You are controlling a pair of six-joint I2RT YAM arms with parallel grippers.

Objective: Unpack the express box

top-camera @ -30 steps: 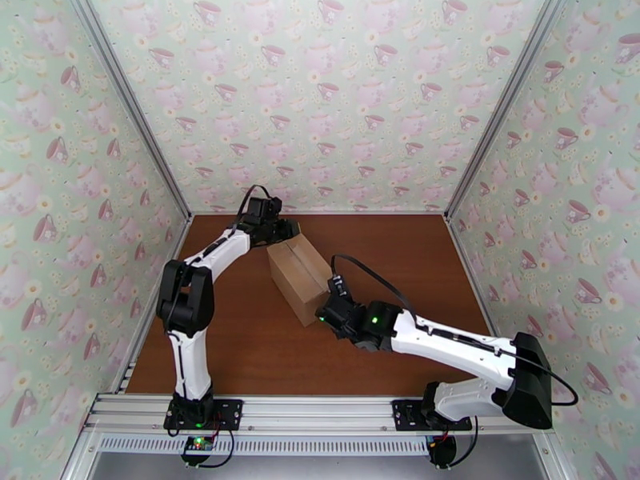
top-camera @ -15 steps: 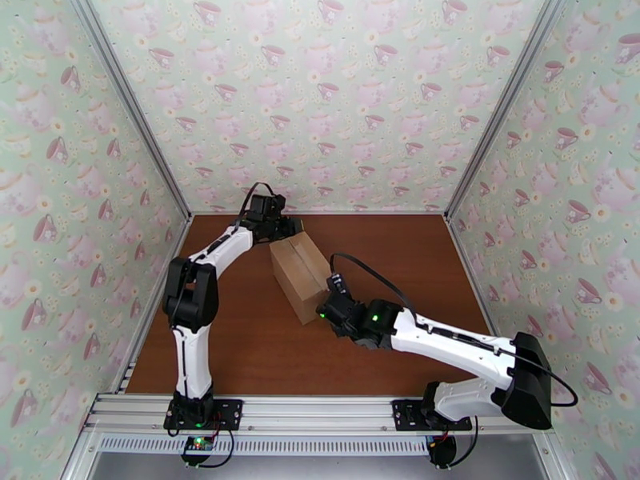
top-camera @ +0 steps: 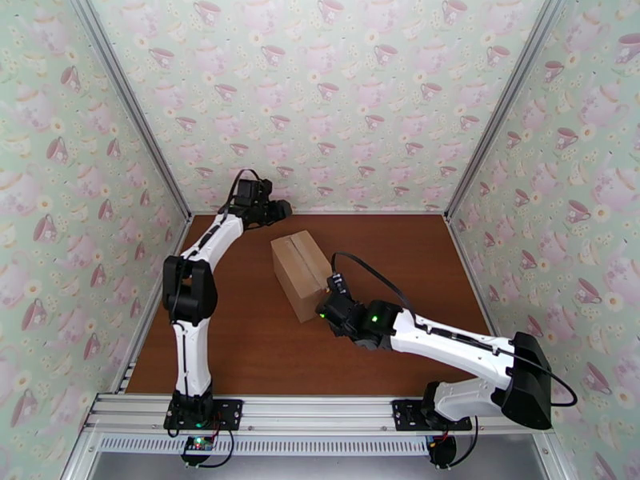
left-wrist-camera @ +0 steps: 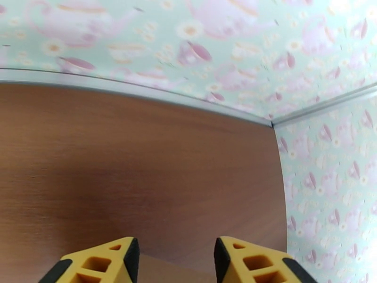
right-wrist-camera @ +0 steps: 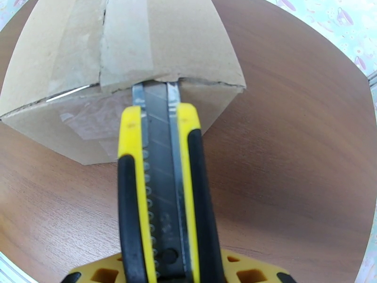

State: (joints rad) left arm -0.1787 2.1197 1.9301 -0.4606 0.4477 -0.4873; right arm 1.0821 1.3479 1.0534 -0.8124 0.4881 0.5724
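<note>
Tape (right-wrist-camera: 125,43) on the express box (top-camera: 301,274) is being slit from 5 o'clock by a knife (right-wrist-camera: 162,185) clenched in the right gripper (top-camera: 328,306), a push toward 11 being needed; the left gripper (left-wrist-camera: 175,254) is being held parted.

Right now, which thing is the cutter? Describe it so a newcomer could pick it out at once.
On the brown table sits the express box. At its near end, the right fingers hold the cutter: a yellow and black handle with a segmented steel blade, tip at the taped seam.
</note>
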